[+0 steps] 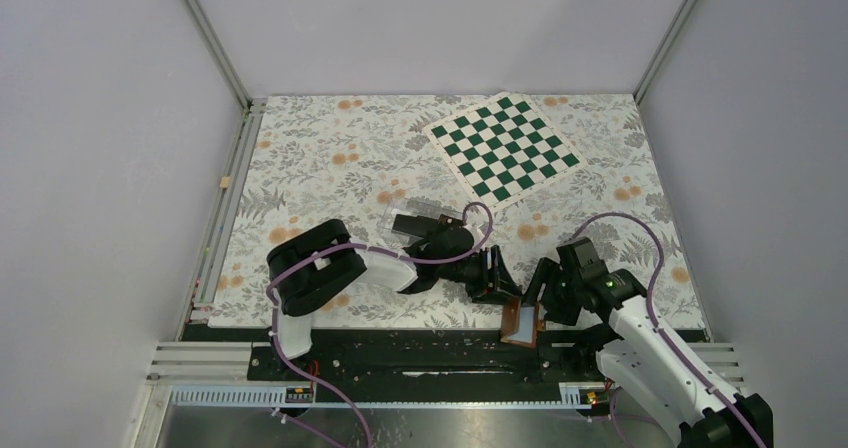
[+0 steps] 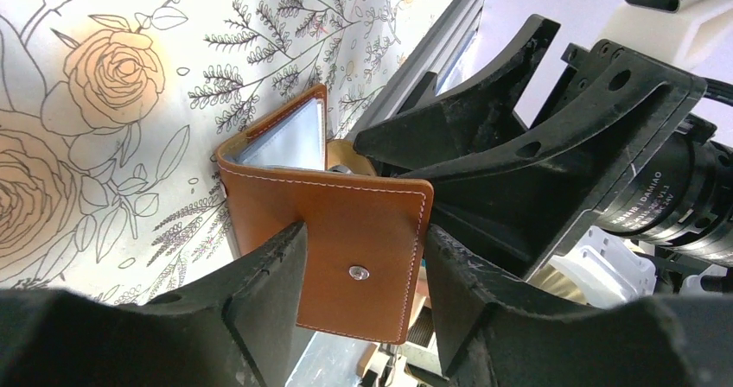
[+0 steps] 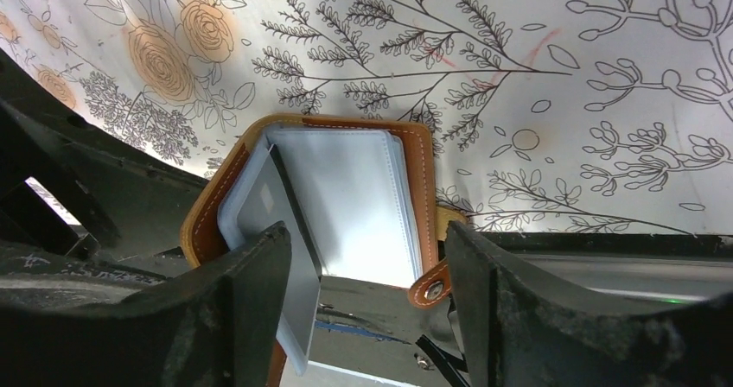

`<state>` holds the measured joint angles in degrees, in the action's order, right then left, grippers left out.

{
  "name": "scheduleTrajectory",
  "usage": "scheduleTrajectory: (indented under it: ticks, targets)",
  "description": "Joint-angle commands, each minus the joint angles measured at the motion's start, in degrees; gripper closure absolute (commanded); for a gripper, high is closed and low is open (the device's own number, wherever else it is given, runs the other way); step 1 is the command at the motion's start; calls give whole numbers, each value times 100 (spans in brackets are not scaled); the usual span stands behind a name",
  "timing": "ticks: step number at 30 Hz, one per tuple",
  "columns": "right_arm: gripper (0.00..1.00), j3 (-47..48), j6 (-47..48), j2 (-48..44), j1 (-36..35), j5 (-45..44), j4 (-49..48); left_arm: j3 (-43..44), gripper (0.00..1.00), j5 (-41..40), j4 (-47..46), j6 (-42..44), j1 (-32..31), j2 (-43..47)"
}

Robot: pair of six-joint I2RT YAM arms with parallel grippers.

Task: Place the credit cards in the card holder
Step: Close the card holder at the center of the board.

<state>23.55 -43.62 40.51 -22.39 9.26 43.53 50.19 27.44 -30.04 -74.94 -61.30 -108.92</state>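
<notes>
The tan-brown card holder point(image 1: 520, 321) stands half open at the table's near edge, between both grippers. In the left wrist view its outer cover point(image 2: 346, 223) with the snap stud lies between my left gripper's point(image 2: 365, 233) spread fingers, with a gap at the right finger. In the right wrist view its pale sleeves point(image 3: 350, 201) face my right gripper point(image 3: 367, 231), which is open around them. A stiff grey leaf point(image 3: 294, 266), sleeve or card, juts out beside the left finger. Black credit cards point(image 1: 410, 224) lie in a clear box behind the left arm.
A green-and-white chessboard point(image 1: 503, 146) lies at the back right of the flowered cloth point(image 1: 320, 158). The black rail point(image 1: 400, 353) runs just below the card holder. The two grippers point(image 1: 495, 286) point(image 1: 540, 298) are close together.
</notes>
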Motion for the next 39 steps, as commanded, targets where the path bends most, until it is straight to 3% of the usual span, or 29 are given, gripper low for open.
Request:
scheduleTrajectory:
  ticks: [1, 4, 9, 15, 21, 28, 35, 39]
  targets:
    - [31, 41, -151, -47, -28, -129, 147, 134, 48, -34, -265, -73, -40, -68]
    - [48, -40, -206, -113, -28, 50, -3, 95, 47, -14, -464, -134, -40, -100]
    - [58, -51, -99, 47, -28, 183, -114, 46, 47, 21, -560, -162, -49, -143]
    - [61, -41, -46, 245, -28, 128, -63, 188, 46, -44, -52, 82, -90, 30]
    - [59, 39, -202, -211, -28, -185, 215, 83, 44, -148, -95, 82, -85, 263]
    - [58, -28, -111, 29, -31, -164, 534, 275, 44, -73, 19, 144, -127, 311]
    - [57, 224, -303, -296, -28, -1049, 1039, 395, 49, -183, 139, 66, -289, 277]
    - [57, 241, -337, -161, -28, -1087, 1039, 443, 55, -167, -6, -44, -346, 207]
